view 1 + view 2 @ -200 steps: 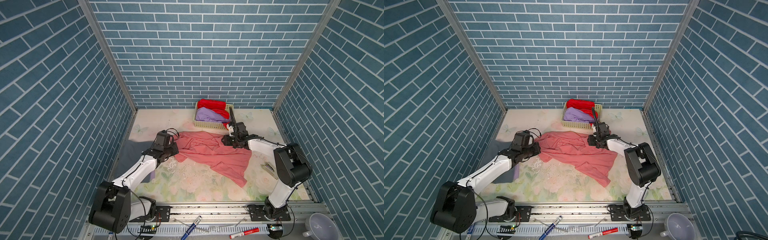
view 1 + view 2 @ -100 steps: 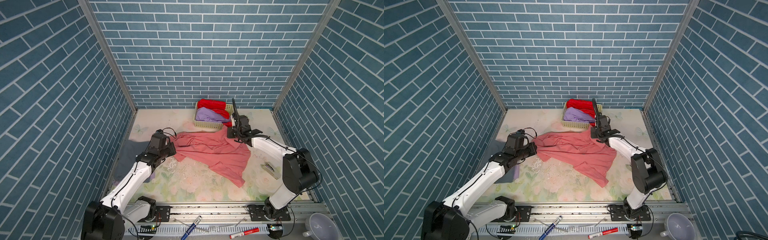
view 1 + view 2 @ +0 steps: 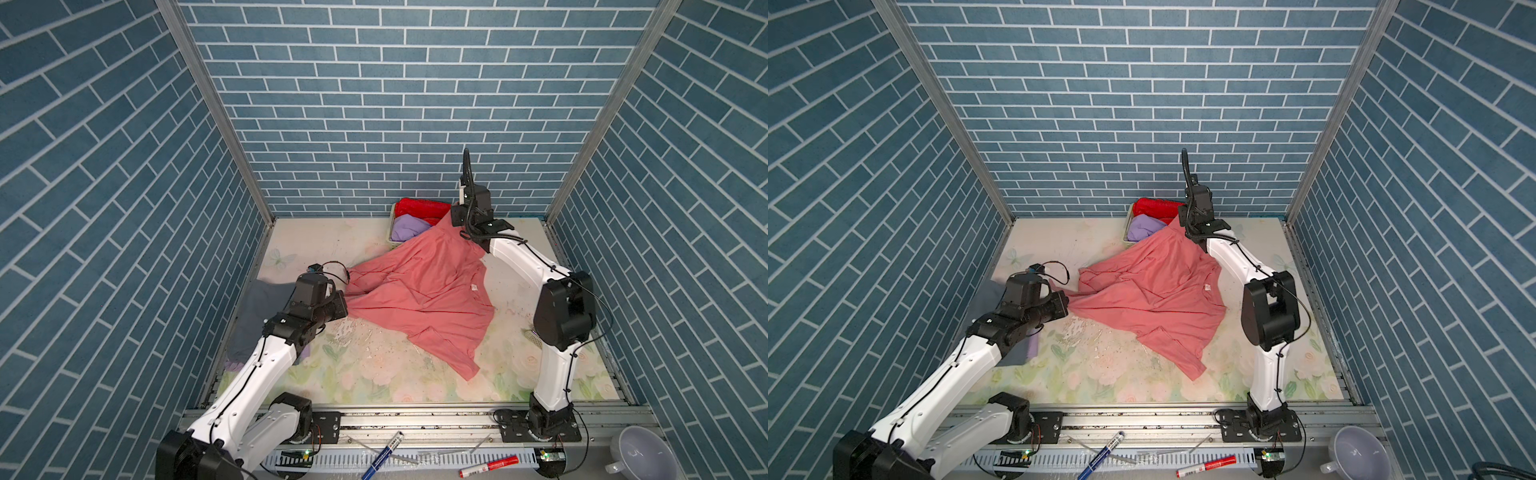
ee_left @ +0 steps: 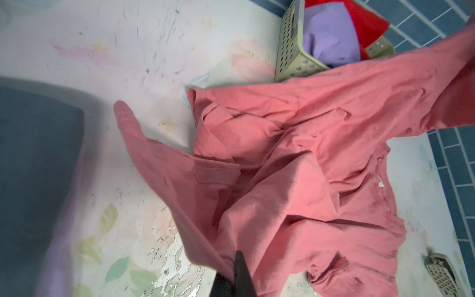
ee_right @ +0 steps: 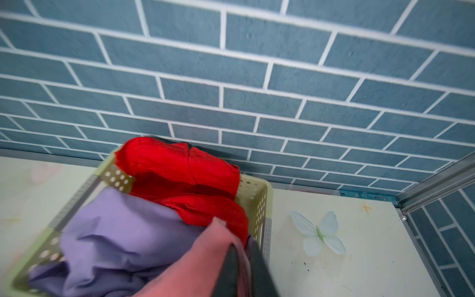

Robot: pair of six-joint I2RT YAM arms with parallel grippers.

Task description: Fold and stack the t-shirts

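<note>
I have both claws on the pink shirt (image 3: 424,299). My left gripper (image 3: 345,306) is pinched shut on an edge of it, at the end of the shirt well away from the basket (image 3: 392,235). In the left wrist view the cloth runs straight into the closed dark fingers (image 4: 240,270).

My right gripper (image 3: 455,218) sits raised over the basket's front right corner, clamped on another edge. The shirt climbs to it in a taut ridge that covers part of the basket's front rim. In the right wrist view a pink strip is nipped between its fingers (image 5: 231,272).

The rest of the pink shirt lies rumpled on the table (image 3: 374,374) in front of the basket, with one sleeve trailing farthest from it. The white neck label (image 3: 473,286) faces up.

Inside the basket I see the lavender shirt (image 3: 409,228) at the front and the red shirt (image 3: 419,208) behind it, on the wall side.

The grey shirt (image 3: 262,316) lies flat on the table, well apart from the basket, off to its left and front beside my left arm. It is apart from the pink shirt.
</note>
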